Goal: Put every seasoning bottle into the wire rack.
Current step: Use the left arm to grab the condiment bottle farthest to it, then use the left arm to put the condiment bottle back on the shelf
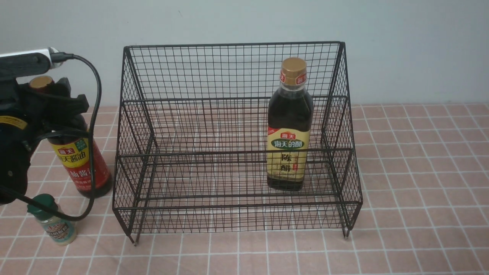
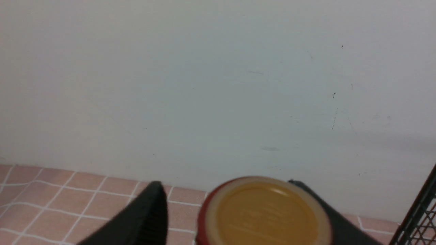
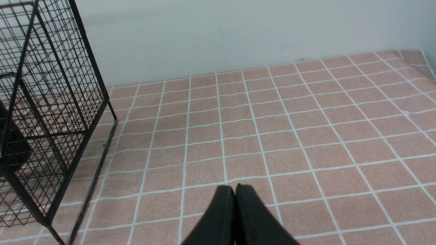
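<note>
The black wire rack point(image 1: 233, 45) stands mid-table. The dark bottle with beige label and gold cap point(image 1: 288, 152) stands upright on its lower tier, at the right. The tall dark bottle with red-yellow label point(image 1: 82, 164) stands on the table left of the rack. My left gripper point(image 1: 53, 99) is open around its neck. In the left wrist view its yellow cap point(image 2: 265, 214) sits between the jaws of the left gripper point(image 2: 226, 190), with a gap to one finger point(image 2: 146, 214). The green-capped shaker jar point(image 1: 51, 219) stands in front of that bottle. My right gripper point(image 3: 235, 189) is shut and empty, low over the tiles.
The table is covered in pink tiles point(image 1: 420, 172), with a pale wall behind. The left arm's cable point(image 1: 93, 126) hangs in front of the red-label bottle. The rack's right side point(image 3: 51, 102) shows in the right wrist view, and its edge point(image 2: 422, 211) in the left wrist view.
</note>
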